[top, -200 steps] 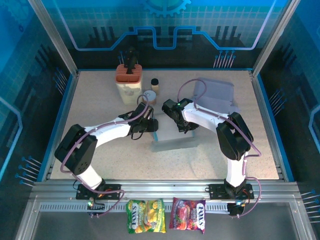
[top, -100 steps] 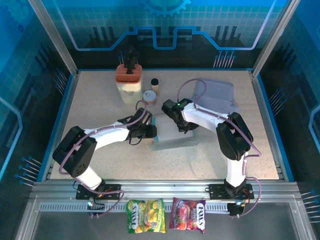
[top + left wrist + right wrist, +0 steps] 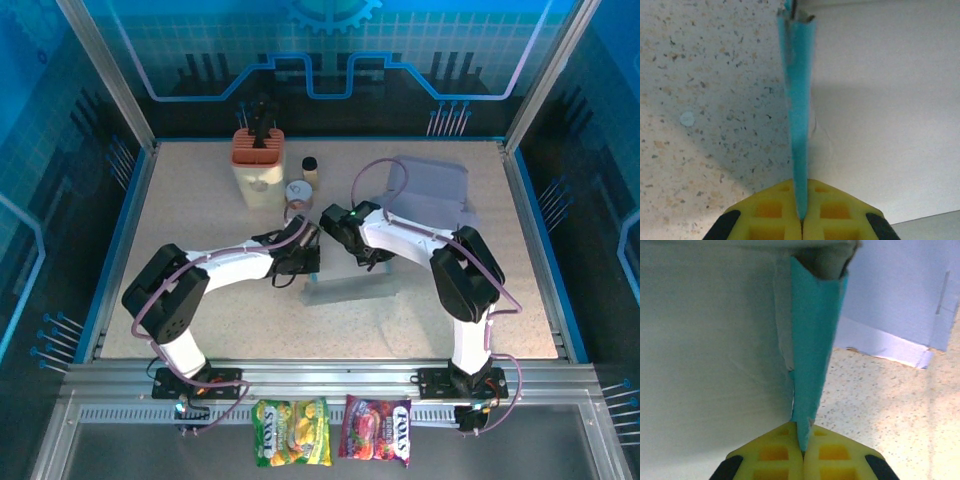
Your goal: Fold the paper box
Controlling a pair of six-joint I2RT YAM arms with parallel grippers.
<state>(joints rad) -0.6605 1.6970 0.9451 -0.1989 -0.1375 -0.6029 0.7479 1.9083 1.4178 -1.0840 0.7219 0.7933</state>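
The paper box (image 3: 348, 287) lies on the table (image 3: 200, 210), on the near-left side of the lilac tray (image 3: 432, 188) and just clear of it. The left gripper (image 3: 308, 262) is closed on the teal side flap (image 3: 797, 100) at the box end farthest from the tray, with the flap standing edge-on between the yellow pads (image 3: 775, 210). The right gripper (image 3: 356, 255) is clamped on the opposite teal flap (image 3: 815, 340), on the tray side of the box. The material appears to be thin, light card: stiff across flat panels, weak at scored creases, and easily crumpled or torn. Hold flaps close to their fold lines, not at the free corners. Apply rotation about the crease only, since pulling is likely to drag the whole box toward or away from the tray.
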